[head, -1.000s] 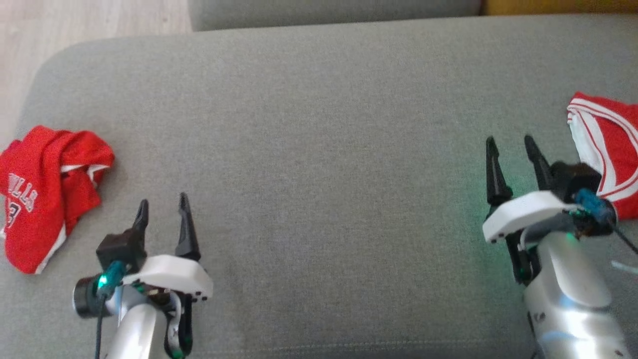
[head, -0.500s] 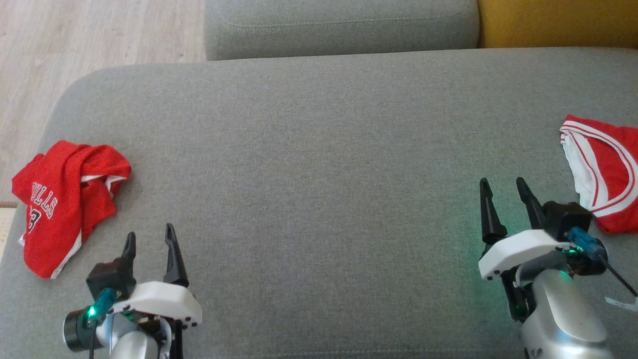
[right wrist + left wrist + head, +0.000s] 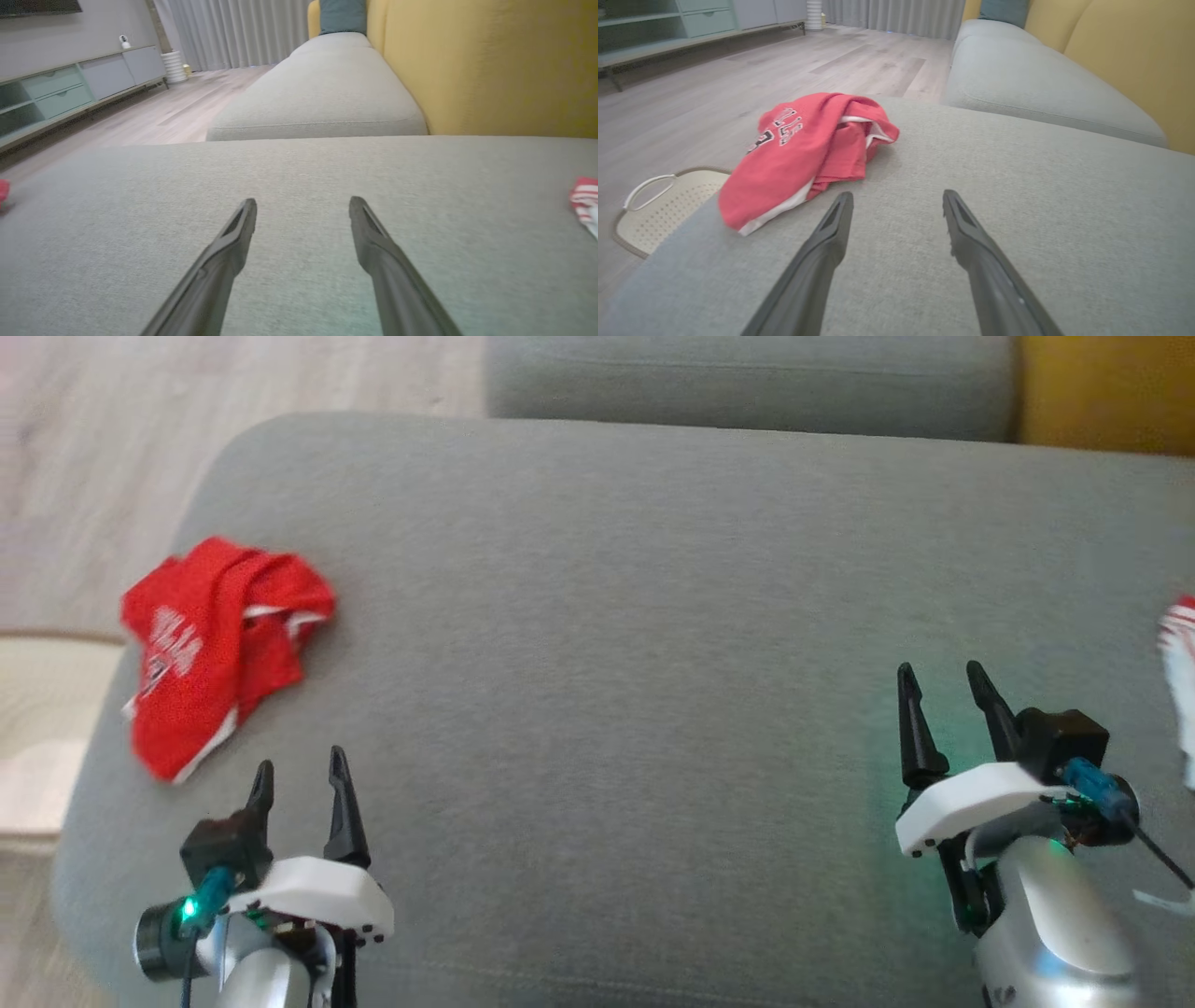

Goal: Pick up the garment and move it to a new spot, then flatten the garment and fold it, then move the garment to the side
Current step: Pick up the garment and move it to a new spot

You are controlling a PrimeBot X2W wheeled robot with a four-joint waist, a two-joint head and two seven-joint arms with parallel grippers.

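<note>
Jersey: red heap (image 3: 224, 649), crumpled, near the left end of the cushion (image 3: 607, 616) and close to its edge.
Left gripper: (image 3: 301, 761) jaws wide apart and empty; it is near the jersey, which lies ahead and to its left, no contact.
Right gripper: (image 3: 939, 667) jaws wide apart and empty, over bare cushion, well apart from the jersey.
Striped cloth: red and white (image 3: 1181, 653), at the far right edge of the head view, blurred, untouched.
Basket: pale (image 3: 668, 205), on the floor beside the cushion's left end.
Done: nothing, in my judgement; the jersey is not lifted, flattened or folded.
Left to do: pick-up, relocation, flattening, folding, move aside.
Change from earlier: the whole head view has swung left, so the camera moved. The jersey now shows further into the picture and the striped cloth is nearly out at the right. The heap keeps its shape, and both grippers are as open and empty as before.
</note>
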